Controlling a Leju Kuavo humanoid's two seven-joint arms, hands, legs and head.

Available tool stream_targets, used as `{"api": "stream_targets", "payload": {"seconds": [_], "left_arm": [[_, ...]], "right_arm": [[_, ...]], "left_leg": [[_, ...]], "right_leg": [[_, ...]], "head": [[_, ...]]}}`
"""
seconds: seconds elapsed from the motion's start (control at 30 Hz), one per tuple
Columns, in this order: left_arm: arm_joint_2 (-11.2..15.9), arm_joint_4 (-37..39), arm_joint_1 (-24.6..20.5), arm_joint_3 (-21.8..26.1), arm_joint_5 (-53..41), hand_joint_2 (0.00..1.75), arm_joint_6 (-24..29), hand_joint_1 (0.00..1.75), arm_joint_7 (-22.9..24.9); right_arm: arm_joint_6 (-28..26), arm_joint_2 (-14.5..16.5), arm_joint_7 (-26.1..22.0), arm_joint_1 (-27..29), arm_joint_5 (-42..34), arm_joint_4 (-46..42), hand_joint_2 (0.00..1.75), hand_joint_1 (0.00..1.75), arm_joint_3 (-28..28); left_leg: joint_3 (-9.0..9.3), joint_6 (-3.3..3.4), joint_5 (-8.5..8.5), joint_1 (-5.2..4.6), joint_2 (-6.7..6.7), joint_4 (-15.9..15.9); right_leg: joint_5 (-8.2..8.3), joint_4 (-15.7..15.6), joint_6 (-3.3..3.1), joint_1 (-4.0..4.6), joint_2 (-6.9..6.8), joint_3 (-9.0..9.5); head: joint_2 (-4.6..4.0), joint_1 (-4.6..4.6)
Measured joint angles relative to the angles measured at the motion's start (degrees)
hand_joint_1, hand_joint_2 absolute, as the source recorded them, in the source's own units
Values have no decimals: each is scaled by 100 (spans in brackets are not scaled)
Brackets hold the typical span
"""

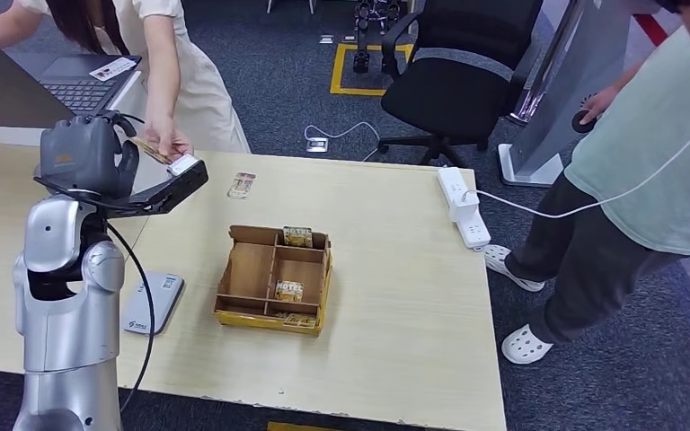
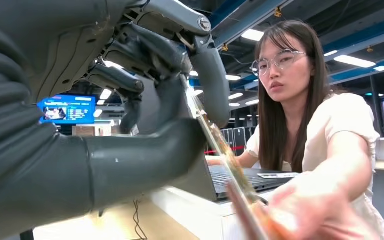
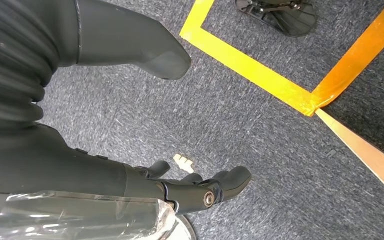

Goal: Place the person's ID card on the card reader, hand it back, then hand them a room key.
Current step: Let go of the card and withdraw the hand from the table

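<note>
**A:** Where is the card at this moment?

**B:** The left hand [image 1: 90, 157] is raised over the far corner of the worktop [image 1: 395, 269] with a card [image 2: 220, 145] pinched between thumb and fingers. The person's hand [image 1: 169, 144] has hold of the card's other end, so it is shared between the two. I judge this to be a handover, though I cannot say which card it is.

**A:** How should the handover be done well?

**B:** Hold the arm steady and keep the card level with its free end offered. Loosen the fingers only once the person's grip is firm, then draw the hand straight back so nothing gets flicked off the edge.

**A:** And the right hand?

**B:** The right hand [image 3: 195, 187] hangs over the carpet, fingers loosely apart, holding nothing.

**A:** What about the reader and the keys?

**B:** The card reader [image 1: 153, 303] lies flat near the worktop's front edge, just left of the wooden box [image 1: 274, 278]. The box is split into compartments. One printed card [image 1: 297, 236] stands in the far right compartment, another [image 1: 289, 291] in a smaller one nearer the front; the large left compartment looks bare. A further card [image 1: 242, 185] lies loose on the worktop beyond the box.
</note>
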Motion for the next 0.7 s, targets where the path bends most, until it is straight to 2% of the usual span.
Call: {"api": "stream_targets", "payload": {"seconds": [0.7], "left_arm": [[76,22,83,182,-49,175,2,0,15]], "right_arm": [[-18,0,-9,0,60,24,175,0,-9]], "left_leg": [[-1,0,1,0,0,0]], "right_leg": [[0,1,0,0,0,0]], "head": [[0,-1]]}}
